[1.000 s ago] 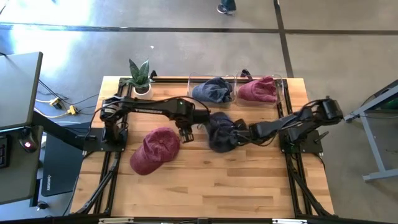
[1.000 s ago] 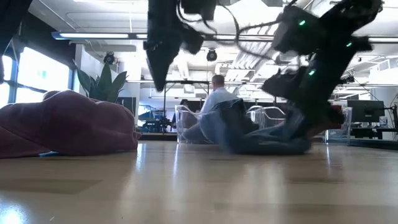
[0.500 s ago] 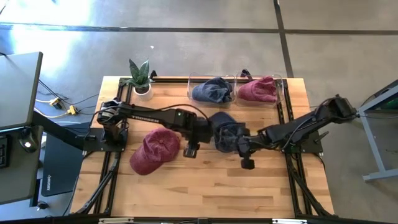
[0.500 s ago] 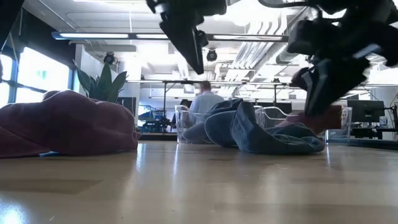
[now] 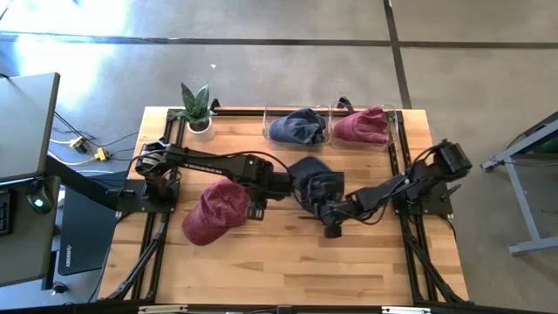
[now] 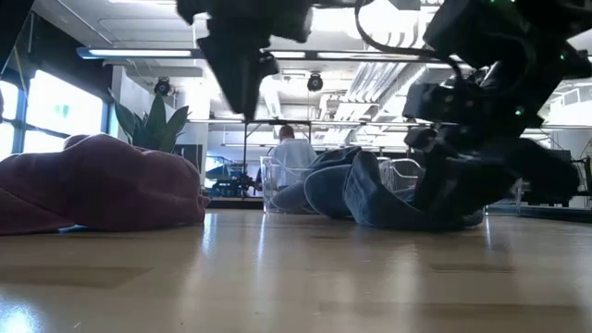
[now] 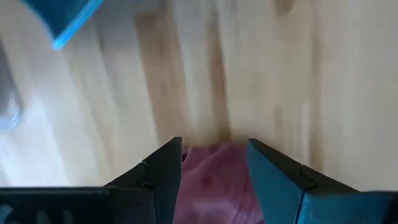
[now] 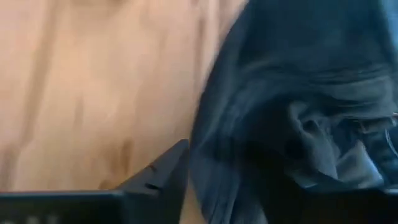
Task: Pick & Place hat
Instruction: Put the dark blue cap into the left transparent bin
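Wooden table (image 5: 261, 253), left tool (image 7: 214, 180) fingers apart, right tool (image 5: 330, 228) unclear, person (image 6: 289, 148) behind.

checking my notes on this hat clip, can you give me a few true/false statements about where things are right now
1. A dark blue hat lies on the table between the two grippers. True.
2. The left gripper is clamped on the red hat. False: it hovers open beside that hat, holding nothing.
3. The clear bins are empty. False: one holds a blue hat, the other a red hat.
4. A potted plant stands at a table corner. True.
5. The right gripper is down on the dark blue hat. True.
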